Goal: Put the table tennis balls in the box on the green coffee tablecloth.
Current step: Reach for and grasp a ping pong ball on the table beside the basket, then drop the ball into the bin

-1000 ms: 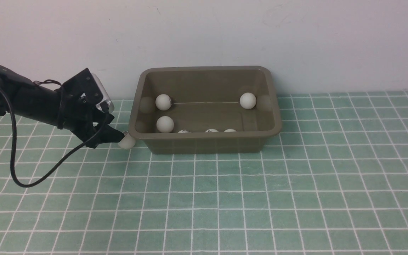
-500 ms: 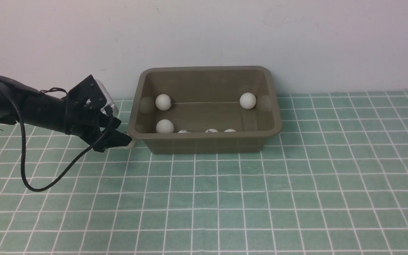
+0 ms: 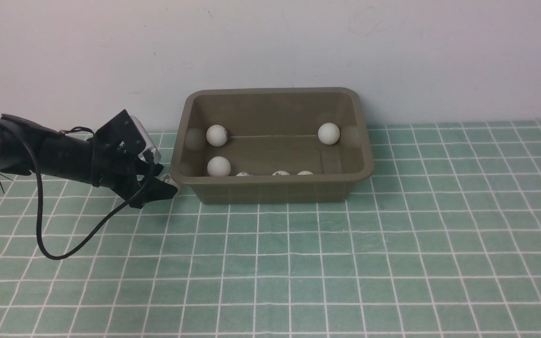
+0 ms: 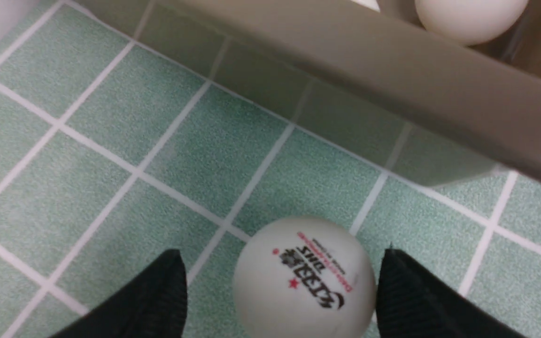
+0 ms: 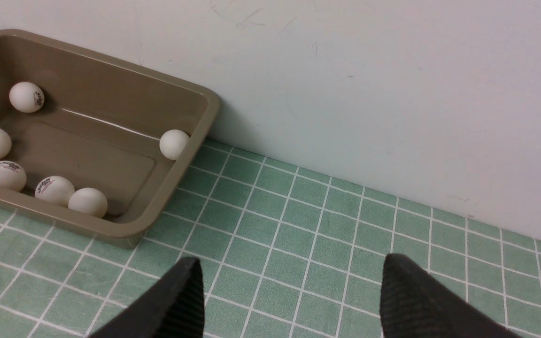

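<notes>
One table tennis ball [image 4: 304, 279], white with a dark logo, lies on the green coffee tablecloth [image 3: 345, 258] just outside the box's left front corner. My left gripper [image 4: 281, 253] is open, low over the cloth, with a finger on each side of that ball; one finger is almost against it, the other stands apart. In the front view the fingers hide most of this ball [image 3: 166, 178]. The olive-brown box [image 3: 275, 192] stands against the wall and holds several balls [image 5: 26, 97]. My right gripper [image 5: 293, 263] is open and empty, to the right of the box.
A white wall rises directly behind the box. The box's rim [image 4: 392, 61] runs close past the left gripper's fingertips. A black cable [image 3: 64, 253] loops from the left arm down onto the cloth.
The left gripper has dropped lower and slid toward the box, so its fingers now straddle the ball. Its jaws widened a little. The balls in the box have not moved.
</notes>
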Action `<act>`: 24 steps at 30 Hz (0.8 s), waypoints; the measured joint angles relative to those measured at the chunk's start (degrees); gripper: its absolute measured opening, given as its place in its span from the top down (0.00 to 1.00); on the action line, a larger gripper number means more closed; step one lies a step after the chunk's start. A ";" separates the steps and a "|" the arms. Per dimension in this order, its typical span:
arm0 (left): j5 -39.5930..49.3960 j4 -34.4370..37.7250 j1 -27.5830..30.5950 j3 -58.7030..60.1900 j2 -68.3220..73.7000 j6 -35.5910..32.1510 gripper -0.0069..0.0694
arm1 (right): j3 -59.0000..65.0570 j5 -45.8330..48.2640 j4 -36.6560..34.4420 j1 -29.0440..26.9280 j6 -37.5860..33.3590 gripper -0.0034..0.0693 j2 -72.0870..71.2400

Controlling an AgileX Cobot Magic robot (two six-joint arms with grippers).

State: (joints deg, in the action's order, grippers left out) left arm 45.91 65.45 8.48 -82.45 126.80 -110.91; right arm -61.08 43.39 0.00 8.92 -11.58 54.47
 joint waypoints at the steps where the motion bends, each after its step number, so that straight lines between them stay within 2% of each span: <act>1: 0.00 0.21 0.00 0.00 0.06 0.00 0.28 | 0.00 0.00 0.00 0.00 0.00 0.32 0.00; 4: 0.00 0.52 0.00 0.00 0.06 0.00 0.31 | 0.00 0.00 0.00 0.00 0.00 0.32 0.00; 7: 0.00 0.83 0.00 0.00 0.06 0.00 0.47 | 0.00 0.00 0.00 0.00 0.00 0.32 0.00; 13: -0.13 0.57 0.22 0.00 0.00 1.76 0.47 | 0.00 0.05 0.00 0.00 0.00 0.32 0.00; 19: 1.42 -2.41 3.06 0.00 -6.47 14.27 0.47 | 0.00 0.11 0.00 0.00 0.00 0.32 0.00; 22: 4.19 0.10 3.35 0.00 -11.34 14.95 0.47 | 0.00 0.11 0.00 0.00 0.00 0.32 0.00; 24: 5.28 3.18 2.62 0.00 -12.18 12.62 0.47 | 0.00 0.11 0.00 0.00 0.00 0.32 0.00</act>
State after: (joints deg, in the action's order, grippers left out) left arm 51.19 68.63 11.10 -82.45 114.61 -98.29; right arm -61.08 43.50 0.00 8.92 -11.58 54.47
